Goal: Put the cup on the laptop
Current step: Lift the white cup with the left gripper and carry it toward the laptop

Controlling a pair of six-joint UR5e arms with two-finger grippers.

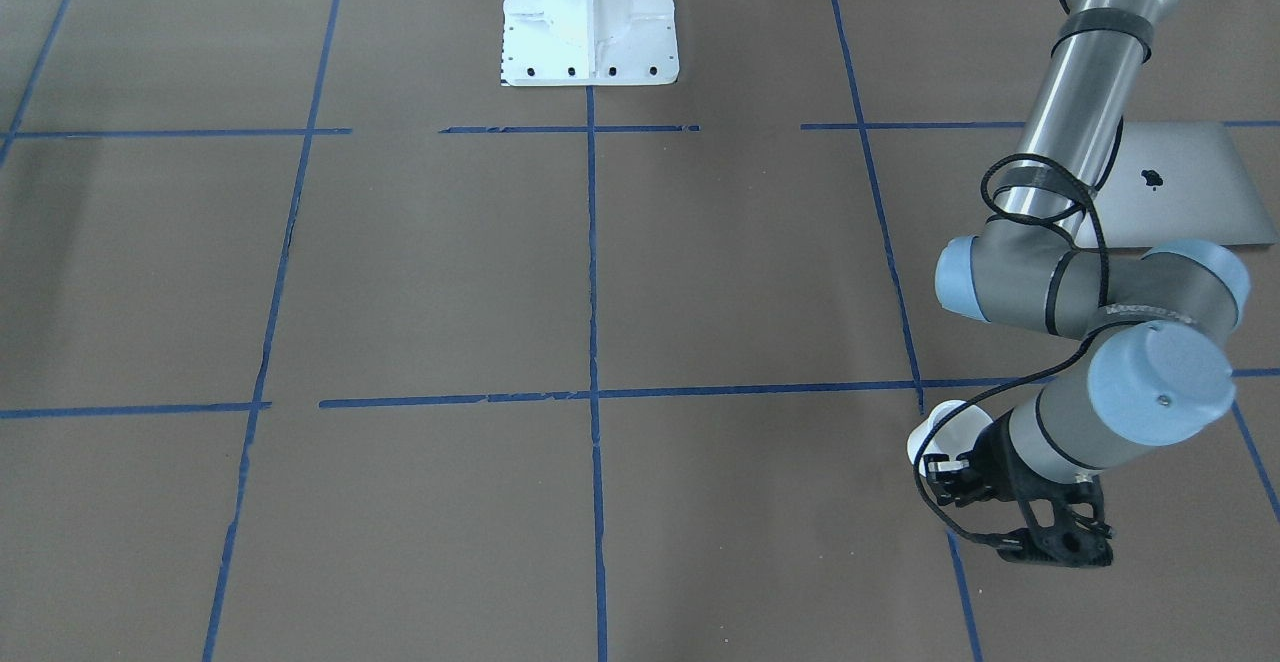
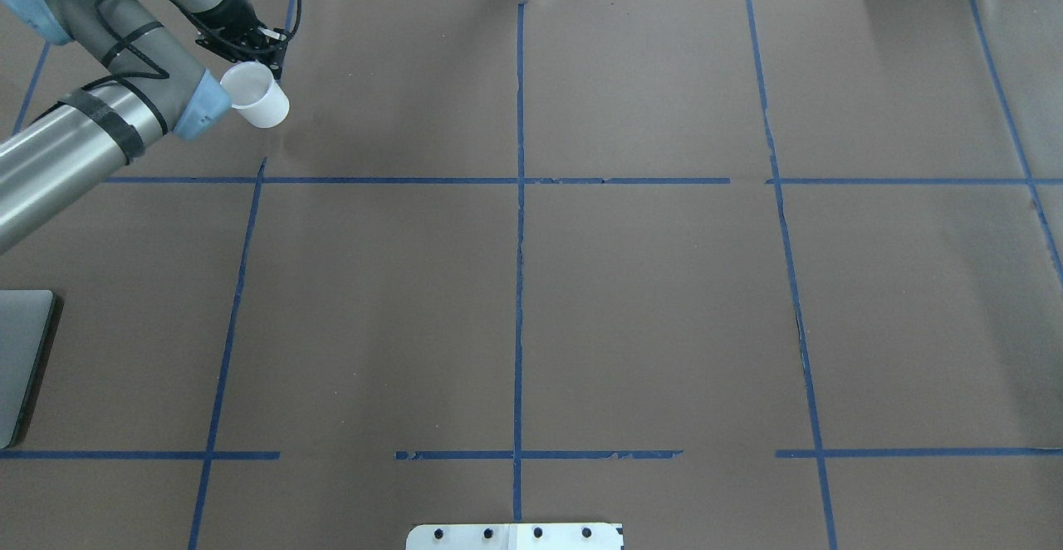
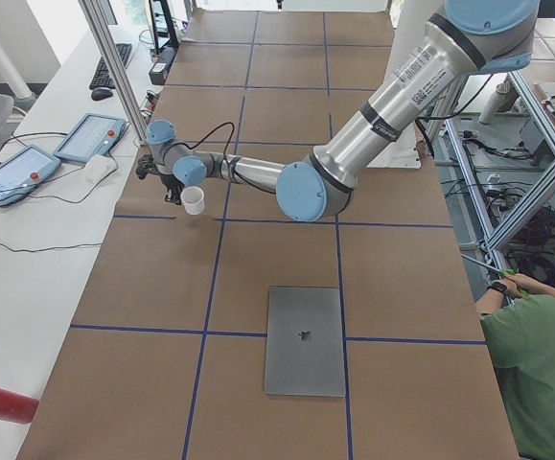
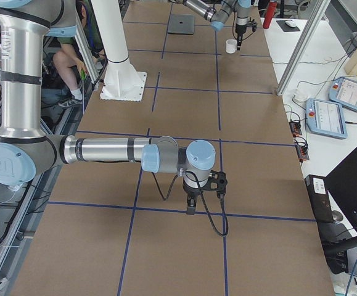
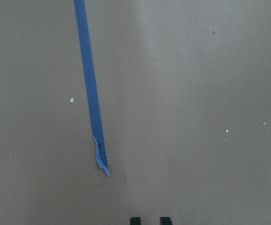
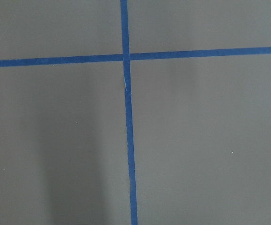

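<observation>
The cup [image 2: 257, 95], a small white mug, is held a little above the brown table cover at the far left; it also shows in the front view [image 1: 942, 429] and the left side view [image 3: 193, 199]. My left gripper [image 2: 247, 41] is holding the cup by its wall. In the left wrist view its fingertips [image 5: 135, 220] sit close together with the cup out of view. The closed silver laptop [image 1: 1180, 182] lies flat near the robot's side, clear of my left arm, well apart from the cup; only its edge [image 2: 21, 359] shows overhead. My right gripper [image 4: 190, 206] hangs over a tape crossing, and I cannot tell whether it is open or shut.
Blue tape lines [image 2: 519, 201] divide the table into a grid. The white robot pedestal [image 1: 590, 12] stands at the middle of the robot's edge. A side bench holds teach pendants [image 3: 90, 137]. An operator in green [image 3: 536, 364] sits by the table's end.
</observation>
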